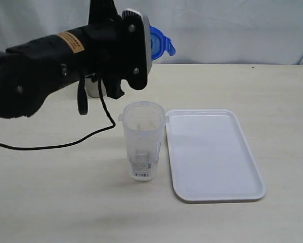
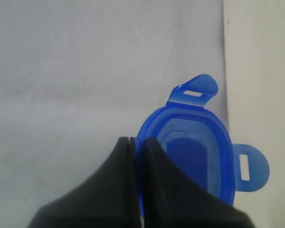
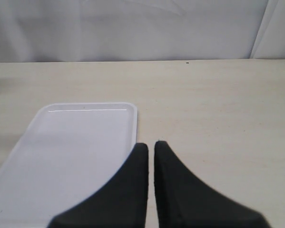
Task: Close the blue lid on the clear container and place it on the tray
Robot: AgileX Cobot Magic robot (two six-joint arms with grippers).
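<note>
The container (image 1: 143, 142) stands upright on the table (image 1: 272, 91) at the centre of the exterior frame. The tray (image 1: 212, 152) lies flat just beside it on the right. The lid (image 1: 160, 43) hangs in the upper middle, above the container, gripped in the left gripper (image 2: 136, 141). A cable (image 1: 50, 147) trails across the left.

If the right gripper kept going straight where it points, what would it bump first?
Likely the table, just beside the far corner of the tray. Nothing else shows ahead of the right gripper until the white curtain at the back. Its height is hard to judge.
</note>
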